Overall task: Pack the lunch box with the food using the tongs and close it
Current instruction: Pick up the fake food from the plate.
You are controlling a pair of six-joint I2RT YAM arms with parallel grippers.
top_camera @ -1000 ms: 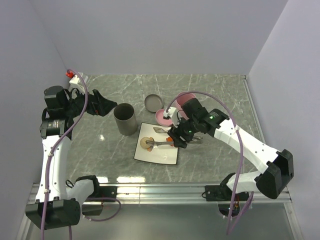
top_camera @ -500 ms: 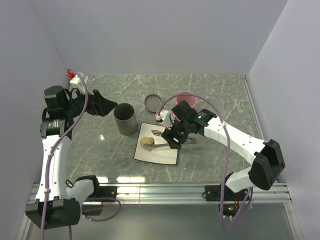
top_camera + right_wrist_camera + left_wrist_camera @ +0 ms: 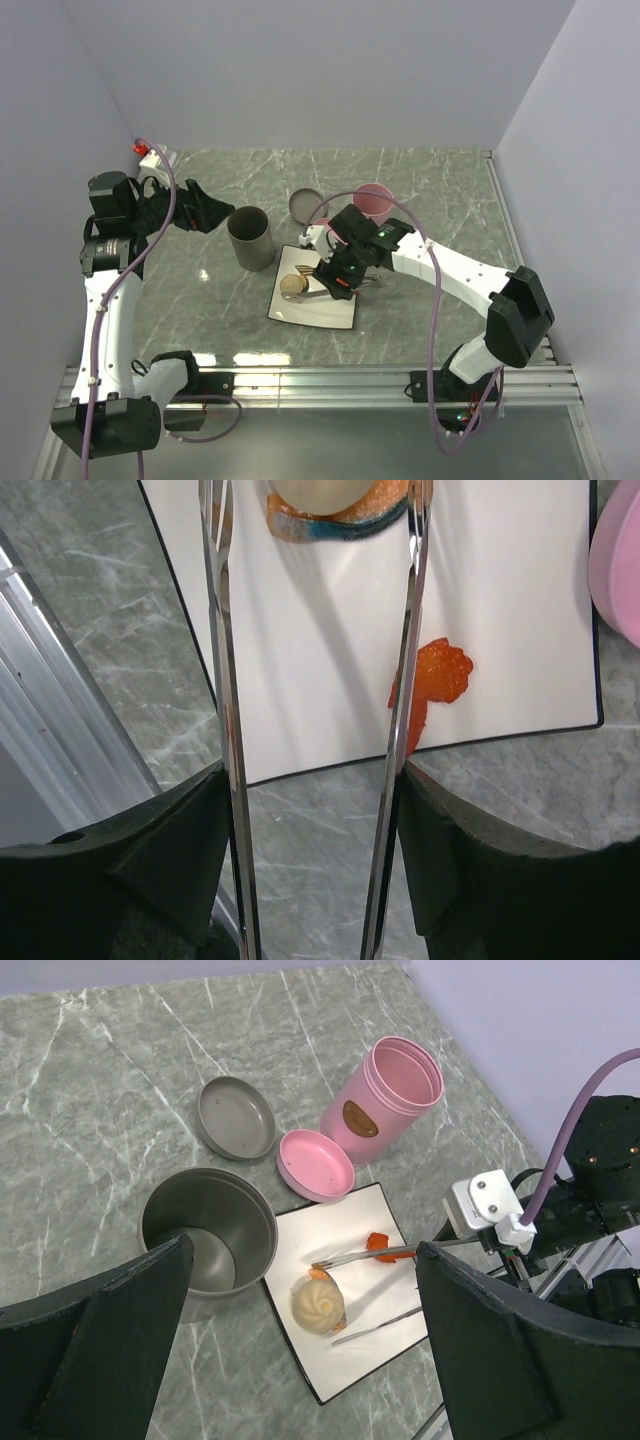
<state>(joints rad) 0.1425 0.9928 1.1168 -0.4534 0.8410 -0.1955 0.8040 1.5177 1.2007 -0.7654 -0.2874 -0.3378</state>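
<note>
A white square plate [image 3: 312,303] carries a tan round ball of food [image 3: 318,1300] and a small orange-red piece [image 3: 378,1242]. My right gripper [image 3: 340,275] is partly open around the silver tongs [image 3: 405,710], holding them by the arms. Their two arms [image 3: 375,1255] are spread, with the tips on either side of the ball [image 3: 318,492]. The orange-red piece [image 3: 440,670] lies just outside the right arm. The pink cylindrical lunch box [image 3: 385,1085] stands open behind the plate, its pink lid [image 3: 316,1164] beside it. My left gripper [image 3: 205,212] hangs wide open, high at the left.
A grey metal cup [image 3: 250,238] stands open at the plate's far left corner. A shallow grey lid [image 3: 306,206] lies behind it, next to the pink lunch box [image 3: 372,200]. White walls close in the marble table on three sides.
My right arm has swung left over the plate, carrying the tongs until their tips straddle the tan ball. The left arm has stayed still.
</note>
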